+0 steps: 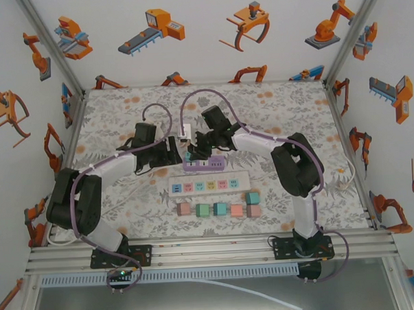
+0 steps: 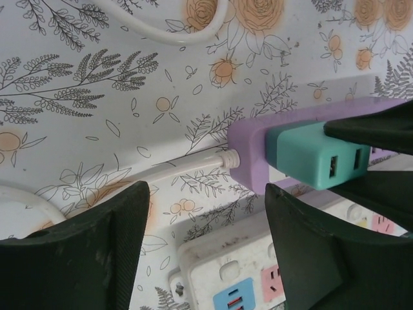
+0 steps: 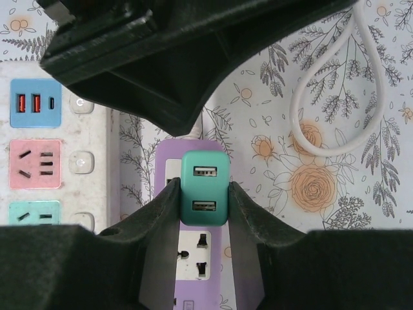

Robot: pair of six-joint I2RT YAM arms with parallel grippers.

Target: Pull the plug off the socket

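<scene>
Teal plug [image 3: 204, 186] clamped in the right gripper [image 3: 204, 194], seated in the purple power strip [image 3: 165, 165].
Right fingers [image 3: 161, 213] are closed hard on the plug's two sides, both touching it, with its two USB ports showing between them. The plug sits flush on the socket nearest the strip's cord end. Left gripper [image 2: 206, 192] has its jaws apart with nothing between them. It hangs just over that same end, where the white cord [image 2: 187, 169] leaves the strip, close beside the right gripper; can't tell if a finger touches the strip. White power strip [image 3: 97, 129] lies just beside the purple one, parallel, on the floral table [image 3: 310, 187]. Row of coloured blocks [image 1: 220, 210] sits nearer the arm bases, well apart from both grippers.
</scene>
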